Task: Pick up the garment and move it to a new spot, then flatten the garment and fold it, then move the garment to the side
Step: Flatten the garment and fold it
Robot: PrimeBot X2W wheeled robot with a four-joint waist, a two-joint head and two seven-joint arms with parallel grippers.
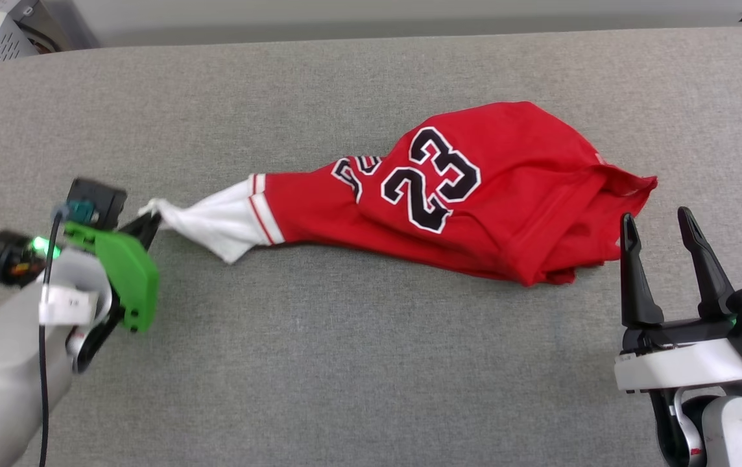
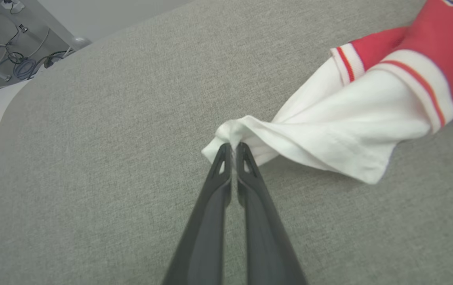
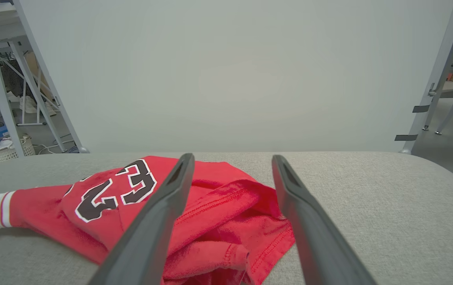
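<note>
The left claw pinches the shirt's white sleeve, likely to stretch it; the right claw hovers spread beside the hem.

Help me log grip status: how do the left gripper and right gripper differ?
The left gripper is shut, pinching the jersey's white sleeve; the right gripper is open and holds nothing. The left gripper is at the jersey's sleeve end; the right gripper is by its bunched red end. Both have two long dark fingers and are over the grey table.
</note>
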